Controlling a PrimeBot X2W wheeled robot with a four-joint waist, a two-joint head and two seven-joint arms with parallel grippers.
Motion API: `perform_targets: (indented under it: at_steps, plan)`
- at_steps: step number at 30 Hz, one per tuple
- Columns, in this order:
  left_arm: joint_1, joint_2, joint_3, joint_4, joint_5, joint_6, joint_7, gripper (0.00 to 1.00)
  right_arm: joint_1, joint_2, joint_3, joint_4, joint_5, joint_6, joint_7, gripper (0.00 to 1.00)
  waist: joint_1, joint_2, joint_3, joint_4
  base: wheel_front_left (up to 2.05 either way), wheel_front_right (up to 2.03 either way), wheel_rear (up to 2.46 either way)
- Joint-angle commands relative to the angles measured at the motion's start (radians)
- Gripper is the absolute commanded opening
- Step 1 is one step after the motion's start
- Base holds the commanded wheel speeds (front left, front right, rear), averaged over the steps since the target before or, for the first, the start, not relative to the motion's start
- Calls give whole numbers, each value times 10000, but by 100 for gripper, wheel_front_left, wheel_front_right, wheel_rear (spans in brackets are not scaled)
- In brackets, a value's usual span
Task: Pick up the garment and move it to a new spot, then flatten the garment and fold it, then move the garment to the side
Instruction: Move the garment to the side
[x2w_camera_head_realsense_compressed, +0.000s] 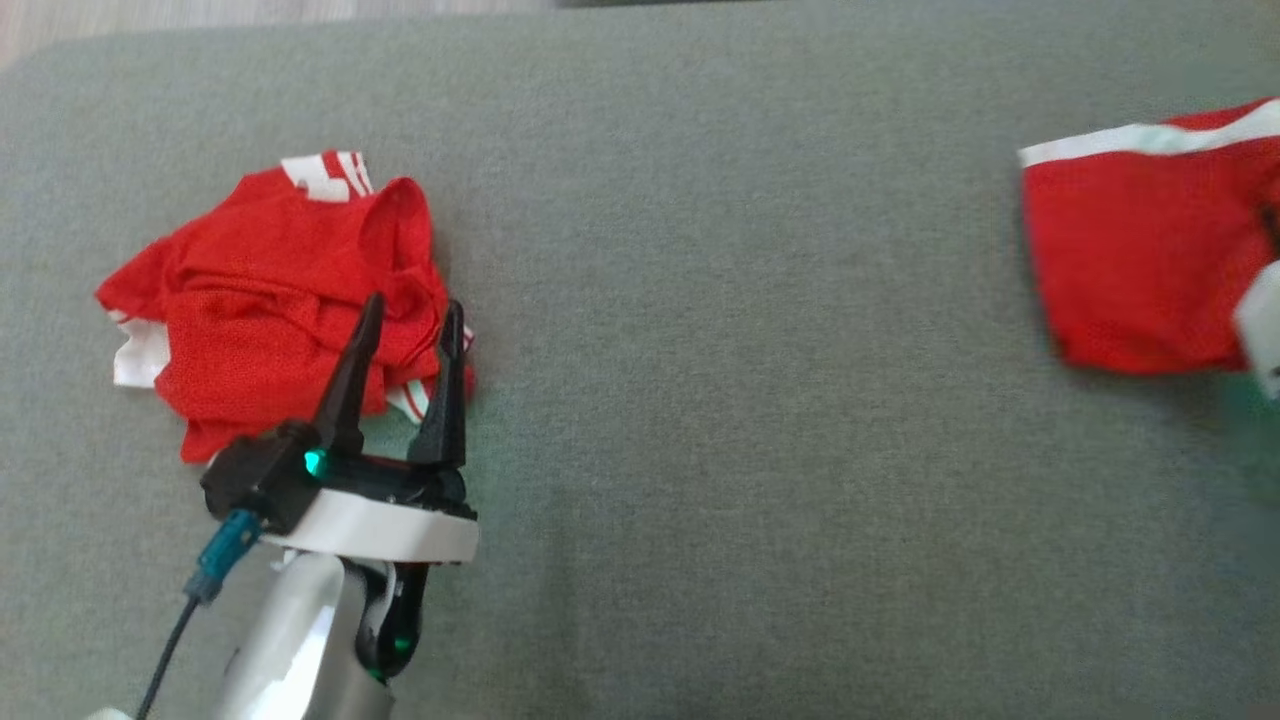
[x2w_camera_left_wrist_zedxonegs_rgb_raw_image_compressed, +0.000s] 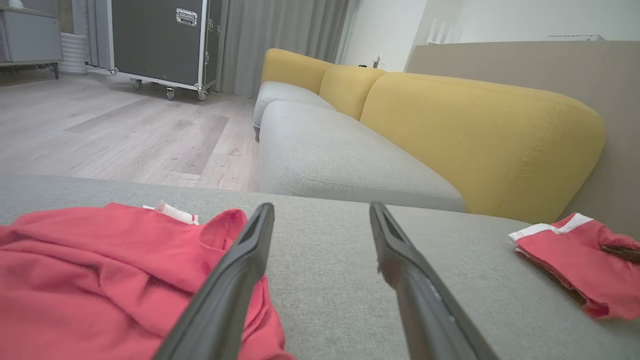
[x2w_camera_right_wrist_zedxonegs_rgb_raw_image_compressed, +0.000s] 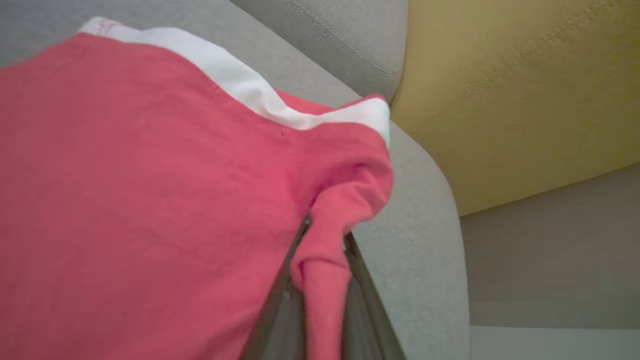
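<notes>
A red garment with a white band (x2w_camera_head_realsense_compressed: 1130, 270) lies folded at the far right of the grey padded surface (x2w_camera_head_realsense_compressed: 750, 420). In the right wrist view my right gripper (x2w_camera_right_wrist_zedxonegs_rgb_raw_image_compressed: 325, 242) is shut on a bunched fold of this garment (x2w_camera_right_wrist_zedxonegs_rgb_raw_image_compressed: 150, 175). A pale part of that arm (x2w_camera_head_realsense_compressed: 1262, 330) shows at the head view's right edge. A second red garment (x2w_camera_head_realsense_compressed: 270, 300), crumpled, lies at the left. My left gripper (x2w_camera_head_realsense_compressed: 415, 305) is open, its fingers over this heap's right edge with nothing between them. In the left wrist view the left gripper (x2w_camera_left_wrist_zedxonegs_rgb_raw_image_compressed: 321, 207) has the heap (x2w_camera_left_wrist_zedxonegs_rgb_raw_image_compressed: 100, 270) on its left.
Beyond the surface stands a sofa with grey seats (x2w_camera_left_wrist_zedxonegs_rgb_raw_image_compressed: 340, 155) and yellow backs (x2w_camera_left_wrist_zedxonegs_rgb_raw_image_compressed: 475, 130). A black wheeled flight case (x2w_camera_left_wrist_zedxonegs_rgb_raw_image_compressed: 160, 40) stands on the wooden floor (x2w_camera_left_wrist_zedxonegs_rgb_raw_image_compressed: 100, 130). Bare grey padding stretches between the two garments.
</notes>
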Motion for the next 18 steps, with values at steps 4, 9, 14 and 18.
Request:
perform_targets:
  at_steps: [4, 9, 14, 18]
  plan:
    - [-592, 342, 243, -381, -146, 15, -95, 100, -345, -1002, -163, -235, -6, -9, 283, 0, 0, 0, 491, 293, 0, 0, 0]
    - [-740, 421, 199, -418, -217, 15, -95, 100, -317, -1321, -628, -424, -403, -9, 547, 0, 0, 0, 690, 383, 0, 0, 0]
    - [-838, 451, 180, -428, -243, 15, -95, 100, -217, -1330, -1152, -726, -774, -9, 740, 0, 0, 0, 796, 405, 0, 0, 0]
    - [-913, 485, 167, -414, -242, 15, -95, 100, -196, -1249, -1663, -1090, -1080, -9, 752, 0, 0, 0, 848, 398, 0, 0, 0]
